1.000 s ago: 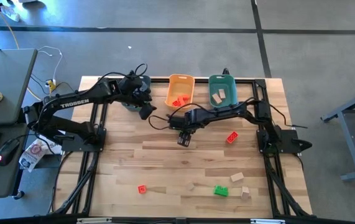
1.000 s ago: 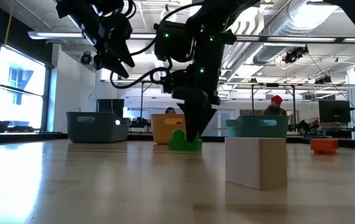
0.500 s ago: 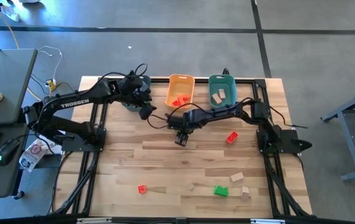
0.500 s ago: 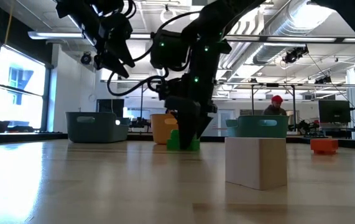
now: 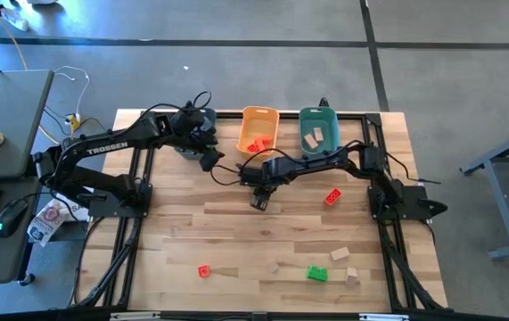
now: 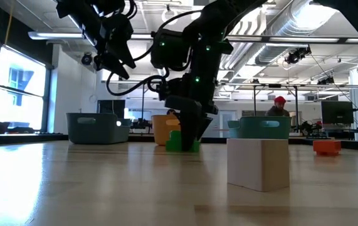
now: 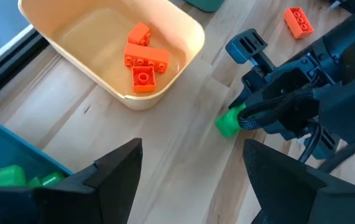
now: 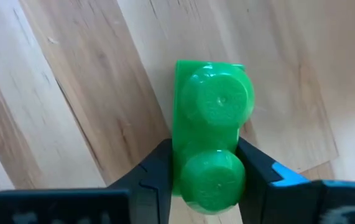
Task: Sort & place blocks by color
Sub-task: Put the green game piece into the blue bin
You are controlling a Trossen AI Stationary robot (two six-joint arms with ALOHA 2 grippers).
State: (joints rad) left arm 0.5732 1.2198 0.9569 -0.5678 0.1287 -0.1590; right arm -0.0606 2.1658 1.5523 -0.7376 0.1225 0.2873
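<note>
A green two-stud block (image 8: 211,124) sits on the table's middle, below the orange bin (image 5: 258,127). My right gripper (image 5: 258,198) points down at it, shut on it; the low view shows the same green block (image 6: 180,142). My left gripper (image 7: 193,180) hangs open in the air over the dark bin (image 6: 97,127), which has green blocks (image 7: 3,175) in it. Red blocks (image 7: 141,59) lie in the orange bin, tan ones in the teal bin (image 5: 318,129). My right gripper pinches the green block's two long sides (image 8: 180,155) between its two fingers (image 8: 158,171), at the end with the nearer stud. The fingers come from above, pointing down, and lie across the block. The block stands studs up, its underside on the table.
Loose on the table lie a red block (image 5: 332,197) at the right, a red block (image 5: 203,270) near the front, and a green block (image 5: 316,273) with tan blocks (image 5: 340,254) at the front right. People show in the room behind the table.
My right gripper has shifted a little toward the table's left, staying low at the green block, which has moved slightly with it.
</note>
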